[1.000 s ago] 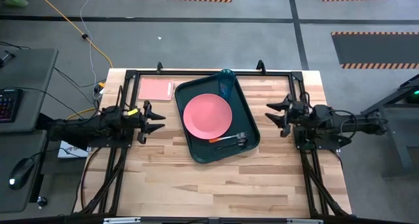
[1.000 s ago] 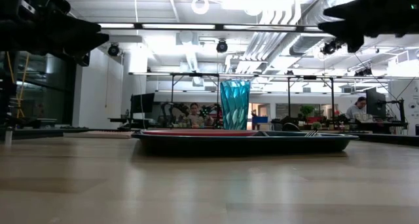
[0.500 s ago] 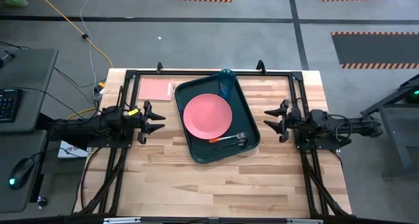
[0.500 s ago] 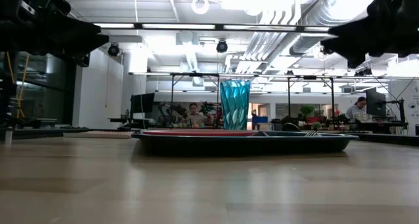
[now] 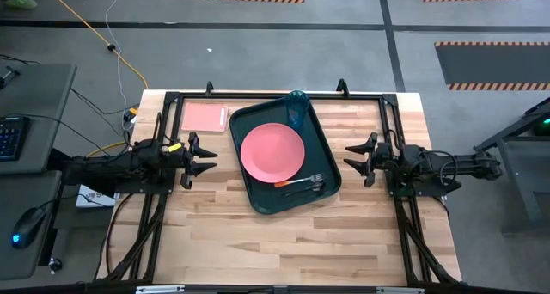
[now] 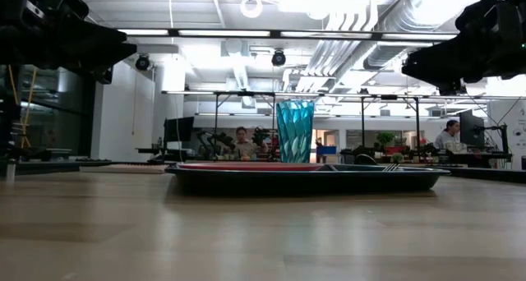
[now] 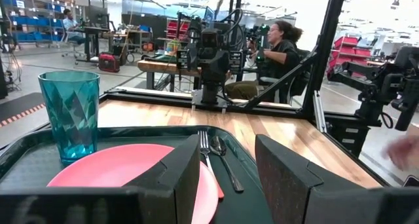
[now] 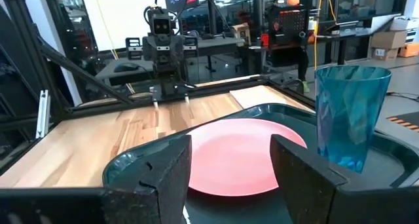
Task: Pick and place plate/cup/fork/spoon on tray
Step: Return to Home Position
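The dark green tray [image 5: 258, 195] lies in the middle of the table. On it rest the round pink plate [image 5: 271, 150], the teal cup [image 5: 296, 112] standing upright in its far corner, and the orange-handled fork [image 5: 296, 182] and dark spoon [image 5: 314, 187] side by side toward its near right corner. The cup also shows in the low view [image 6: 294, 131]. My left gripper [image 5: 206, 156] is open and empty, left of the tray. My right gripper [image 5: 357, 157] is open and empty, right of the tray. Both are above the table.
A flat pink rectangle [image 5: 204, 118] lies at the far left of the table. A black frame [image 5: 258, 94] runs along the far edge and down both sides. Bare wood [image 5: 284, 242] fills the near half. People show in the room beyond the table.
My right gripper has moved a little toward the tray, toward the table's left, and come down slightly in the low view. The things on the tray have stayed still.
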Tool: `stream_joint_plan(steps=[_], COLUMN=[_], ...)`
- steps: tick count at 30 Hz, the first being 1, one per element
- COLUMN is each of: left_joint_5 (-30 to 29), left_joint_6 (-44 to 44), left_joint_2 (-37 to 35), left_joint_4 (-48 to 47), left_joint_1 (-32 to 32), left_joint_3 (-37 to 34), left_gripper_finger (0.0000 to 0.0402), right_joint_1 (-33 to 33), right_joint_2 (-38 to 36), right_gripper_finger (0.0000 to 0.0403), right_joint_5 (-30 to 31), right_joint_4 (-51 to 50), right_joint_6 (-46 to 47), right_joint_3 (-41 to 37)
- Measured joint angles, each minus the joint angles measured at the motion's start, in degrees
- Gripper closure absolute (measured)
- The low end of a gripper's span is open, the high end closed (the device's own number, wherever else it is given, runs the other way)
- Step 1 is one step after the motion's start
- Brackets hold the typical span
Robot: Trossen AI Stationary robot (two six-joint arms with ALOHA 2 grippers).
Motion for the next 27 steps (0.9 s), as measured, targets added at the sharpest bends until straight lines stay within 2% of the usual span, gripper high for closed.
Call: stream_joint_plan(steps=[27], left_joint_5=[0.0], left_joint_6=[0.0], left_joint_2=[0.0], left_joint_4=[0.0], left_joint_1=[0.0], left_joint_3=[0.0], left_gripper_finger=[0.0266], right_joint_1=[0.0], right_joint_2=[0.0], right_gripper_finger=[0.0203], right_joint_5=[0.0], right_joint_4=[-0.2], right_joint_6=[-0.1], right_joint_3=[0.1])
